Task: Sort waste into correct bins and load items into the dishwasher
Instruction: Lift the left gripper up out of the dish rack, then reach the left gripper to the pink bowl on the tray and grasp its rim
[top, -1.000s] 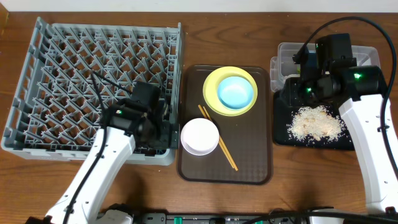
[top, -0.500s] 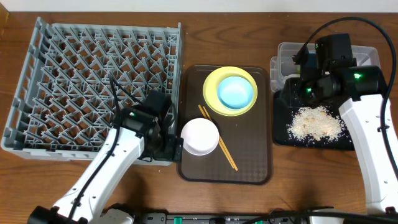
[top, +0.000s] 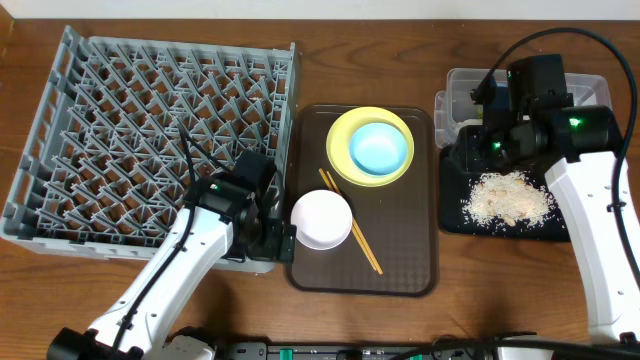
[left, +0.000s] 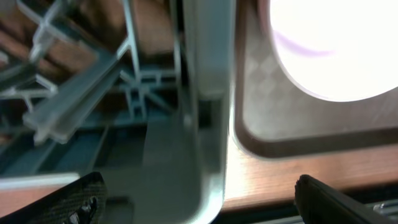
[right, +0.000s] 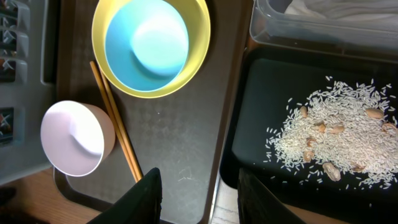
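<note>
The white bowl (top: 321, 219) sits on the brown tray (top: 400, 255) near the front edge of the counter (top: 490, 280), just right of the left gripper (top: 272, 240), whose fingers seem spread and empty. The right gripper (right: 202, 199), only partly open, hangs well apart.

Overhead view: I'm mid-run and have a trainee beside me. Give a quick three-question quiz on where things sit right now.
1. True or false: the light blue bowl sits in the yellow plate.
2. The rice scraps lie in: A) the clear tub, B) the black tray, C) the brown tray.
3. Which arm's gripper is at the dish rack corner next to the white bowl?

Key: 1 true; 2 B; 3 the left gripper, its fingers spread either side of the rack wall.
</note>
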